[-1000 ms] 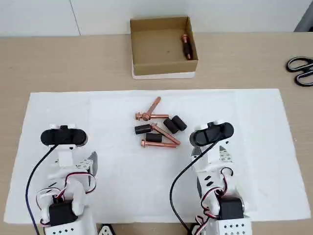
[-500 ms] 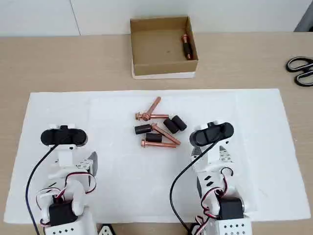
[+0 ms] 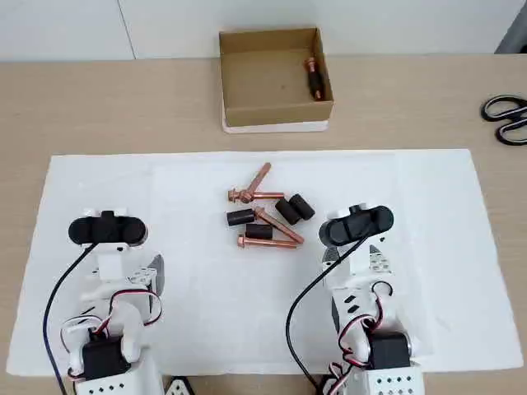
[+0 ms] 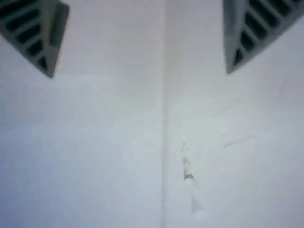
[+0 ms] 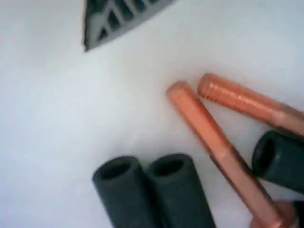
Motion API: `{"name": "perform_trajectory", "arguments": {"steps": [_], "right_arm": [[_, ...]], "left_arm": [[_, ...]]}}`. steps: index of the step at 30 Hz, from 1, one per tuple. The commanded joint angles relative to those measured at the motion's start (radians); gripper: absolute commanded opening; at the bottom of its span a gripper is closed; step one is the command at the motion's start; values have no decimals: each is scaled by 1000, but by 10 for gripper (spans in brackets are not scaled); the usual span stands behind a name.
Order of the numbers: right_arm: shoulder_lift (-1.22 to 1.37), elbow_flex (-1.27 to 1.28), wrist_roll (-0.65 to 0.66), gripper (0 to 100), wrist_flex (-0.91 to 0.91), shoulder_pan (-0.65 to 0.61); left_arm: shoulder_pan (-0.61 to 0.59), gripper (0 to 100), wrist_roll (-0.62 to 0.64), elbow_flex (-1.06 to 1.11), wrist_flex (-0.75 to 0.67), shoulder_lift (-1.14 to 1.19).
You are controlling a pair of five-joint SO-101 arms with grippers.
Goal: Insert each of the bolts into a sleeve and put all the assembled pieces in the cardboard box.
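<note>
One assembled piece (image 3: 314, 78) lies in the cardboard box (image 3: 268, 41), against its right wall; the box stands at the middle of the far edge of the worktop (image 3: 107, 107). Four bolts (image 3: 268, 242) and four sleeves (image 3: 240, 217) lie loose in one cluster near the middle of the white sheet (image 3: 206, 288) that covers the near half of the worktop. None of these bolts is inside a sleeve. By my judgement, the task is at the start of a new pair: one piece is done, four remain, and nothing is picked up yet.

The left gripper (image 4: 140, 70) is spread wide and holds nothing; it hangs over bare sheet toward the near left corner, well apart from the cluster. The right gripper (image 3: 333, 251) is just beside the cluster, on its right side. I cannot tell whether it is spread or pressed together, and I see no thing in it.

The next move probably belongs to the right arm, because it is the nearer one. Two sleeves on the right side of the cluster lie touching side by side, and the tips of two bolts end just beside each other close to them. So the grasp calls for choosing one part alone, perhaps the outer sleeve, without pushing its neighbour. The scissors (image 3: 504, 115) at the right edge play no part.
</note>
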Motion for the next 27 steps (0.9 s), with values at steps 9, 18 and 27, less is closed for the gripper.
{"name": "perform_trajectory", "arguments": {"steps": [9,18,27], "right_arm": [[-12,8,-6,138,2,4],[-12,8,-6,138,2,2],[-12,8,6,138,-16,10]], "left_arm": [[5,218,0,-2,-21,-12],[51,218,-3,-2,-21,-12],[55,218,0,-2,-38,-12]]}}
